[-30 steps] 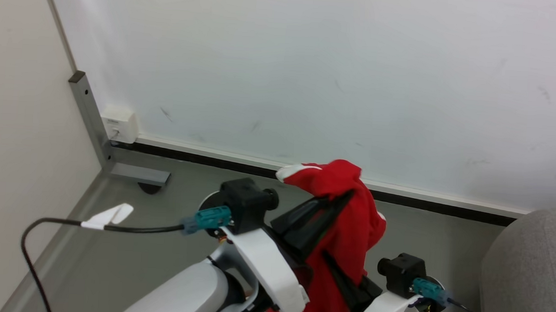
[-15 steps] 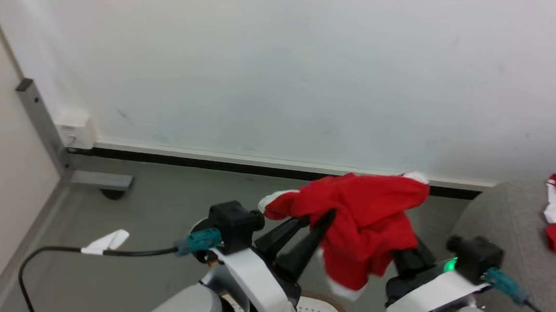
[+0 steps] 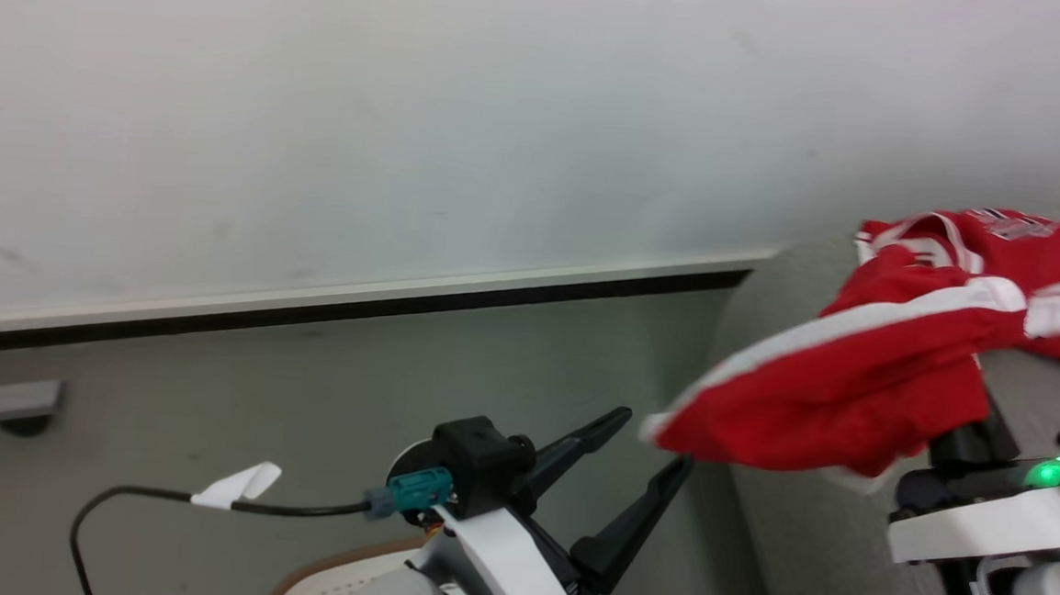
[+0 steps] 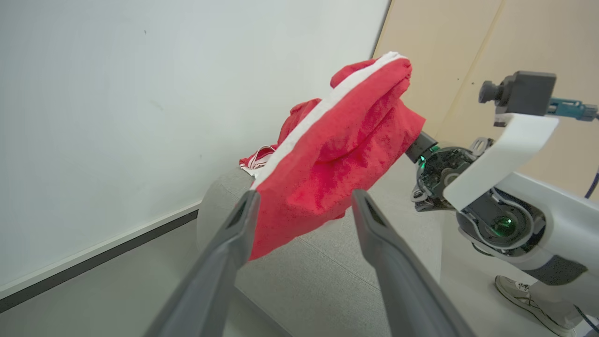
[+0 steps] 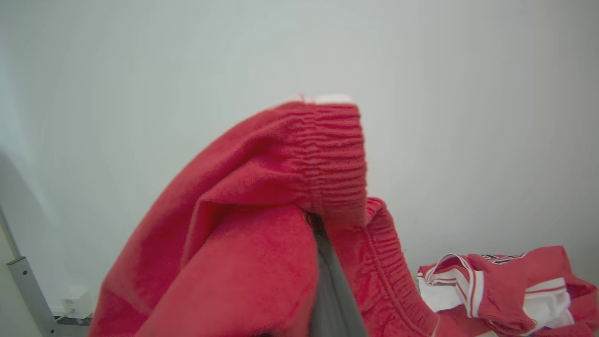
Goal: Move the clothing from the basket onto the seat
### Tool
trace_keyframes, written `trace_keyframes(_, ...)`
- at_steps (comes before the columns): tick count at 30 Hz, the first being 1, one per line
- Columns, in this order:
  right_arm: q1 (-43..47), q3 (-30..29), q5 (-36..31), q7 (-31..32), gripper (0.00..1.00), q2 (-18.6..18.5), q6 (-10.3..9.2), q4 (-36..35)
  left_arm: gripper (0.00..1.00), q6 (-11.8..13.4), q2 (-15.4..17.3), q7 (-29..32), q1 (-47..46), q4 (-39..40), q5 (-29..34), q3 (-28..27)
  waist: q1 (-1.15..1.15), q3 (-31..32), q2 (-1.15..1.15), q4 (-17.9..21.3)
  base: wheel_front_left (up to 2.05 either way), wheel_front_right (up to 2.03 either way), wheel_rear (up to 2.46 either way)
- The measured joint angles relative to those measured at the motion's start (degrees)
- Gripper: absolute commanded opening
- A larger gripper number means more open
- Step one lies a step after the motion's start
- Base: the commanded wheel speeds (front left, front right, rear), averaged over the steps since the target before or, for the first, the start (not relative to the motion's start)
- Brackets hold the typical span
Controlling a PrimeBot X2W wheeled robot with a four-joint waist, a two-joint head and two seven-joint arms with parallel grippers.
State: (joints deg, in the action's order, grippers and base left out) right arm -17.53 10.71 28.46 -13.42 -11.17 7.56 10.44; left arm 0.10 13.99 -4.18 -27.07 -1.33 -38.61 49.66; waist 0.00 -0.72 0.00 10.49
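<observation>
Head view puts the task at its carry step: the right end effector (image 5: 314, 224) is clenched on a red garment (image 3: 856, 391), which hangs over the near edge of the grey seat (image 3: 809, 554) and seems not yet laid on it. The left end effector (image 3: 650, 443) stands spread and empty just beside the cloth's trailing corner. 1 other garment (image 3: 1003, 244) already lies further back on the seat. The next move probably calls for reaching over the cushion, lowering, then letting go.
</observation>
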Motion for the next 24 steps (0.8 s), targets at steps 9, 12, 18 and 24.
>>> trace_keyframes(9,3.93,-7.90,-1.97,2.30,0.00,-0.05,-0.01,-6.56,1.00,-0.65,0.94,-2.75,-0.34,0.34,2.04,0.11,0.00,-2.61,0.00,11.20,0.00,0.00,0.00)
trace_keyframes(12,5.23,-8.42,-2.64,2.79,0.00,0.37,-0.01,-8.50,1.00,-0.63,1.58,-3.03,-0.95,0.24,2.98,0.31,0.00,-3.65,0.00,14.54,0.00,0.00,0.00)
trace_keyframes(18,6.87,-10.14,-3.22,3.02,0.00,0.98,-0.01,-10.89,1.00,-1.35,1.89,-2.90,-2.29,-0.20,3.80,1.19,0.00,-6.60,0.00,18.93,0.00,0.00,0.00)
trace_keyframes(24,6.93,-10.60,-3.22,3.35,0.00,0.81,-0.01,-11.46,1.00,-1.91,1.49,-2.89,-3.25,-1.08,3.81,1.52,0.00,-8.74,0.00,20.00,0.00,0.00,0.00)
